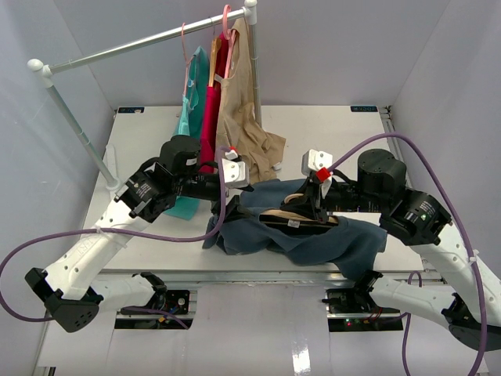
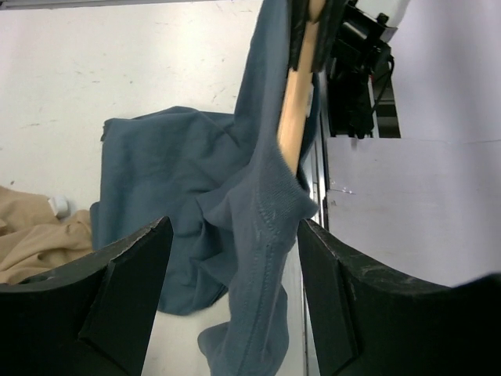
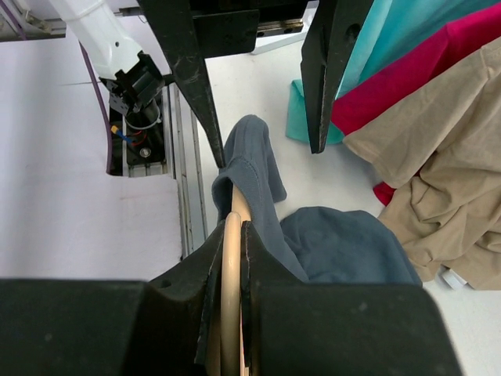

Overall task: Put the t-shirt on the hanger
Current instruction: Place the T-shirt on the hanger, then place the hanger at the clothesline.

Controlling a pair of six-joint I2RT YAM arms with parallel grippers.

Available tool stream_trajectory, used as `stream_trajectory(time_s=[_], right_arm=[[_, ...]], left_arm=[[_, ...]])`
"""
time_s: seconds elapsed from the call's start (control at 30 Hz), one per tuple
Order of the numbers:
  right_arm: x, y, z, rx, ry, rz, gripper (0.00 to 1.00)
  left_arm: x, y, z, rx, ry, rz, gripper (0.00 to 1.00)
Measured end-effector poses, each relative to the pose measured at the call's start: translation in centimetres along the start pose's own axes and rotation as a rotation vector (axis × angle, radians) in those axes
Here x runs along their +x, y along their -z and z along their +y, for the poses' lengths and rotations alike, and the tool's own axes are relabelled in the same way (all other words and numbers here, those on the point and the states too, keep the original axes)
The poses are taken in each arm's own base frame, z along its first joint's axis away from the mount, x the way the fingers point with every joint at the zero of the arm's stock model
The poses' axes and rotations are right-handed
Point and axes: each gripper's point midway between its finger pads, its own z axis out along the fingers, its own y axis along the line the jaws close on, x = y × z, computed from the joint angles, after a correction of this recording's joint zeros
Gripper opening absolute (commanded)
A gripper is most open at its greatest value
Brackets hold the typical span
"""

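The right claw (image 3: 232,251) is clamped on the hook of the hanger (image 2: 296,117), holding it above the worktop (image 1: 329,133). The t-shirt (image 1: 313,239) drapes over both hanger arms, and the rest is heaped on the worktop below. The left claw (image 2: 233,227) is spread wide, with its fingers flanking that draped fabric.

White link shells and black round joint housings form the left arm (image 1: 95,247) and right arm (image 1: 462,266), each trailing a looping purple cable (image 1: 63,233) and ending in matte-black wedge fingers: left claw (image 2: 233,235), right claw (image 3: 232,235).
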Motion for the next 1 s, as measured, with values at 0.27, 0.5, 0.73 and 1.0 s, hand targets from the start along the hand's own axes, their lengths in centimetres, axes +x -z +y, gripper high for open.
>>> stream_trajectory(time_s=[0.27,0.5,0.73,1.0], right_arm=[[0.1,-1.1,-0.5,-0.01,-0.005,0.0,0.08],[0.0,-1.4,-0.6,-0.012,-0.009,-0.005,0.08],[0.1,-2.0,-1.0,-0.012,-0.031,-0.002,0.08],[0.6,-2.7,-1.3,-0.015,-0.047,0.017,0.08]], left_arm=[[0.2,-0.6,-1.5,0.071,-0.025,-0.01,0.76],[0.4,-0.7,-1.5,0.068,-0.033,0.0,0.74],[1.8,-1.6,-1.6,0.066,-0.017,0.061,0.67],[4.0,-3.0,-1.5,0.061,0.012,0.149,0.34]])
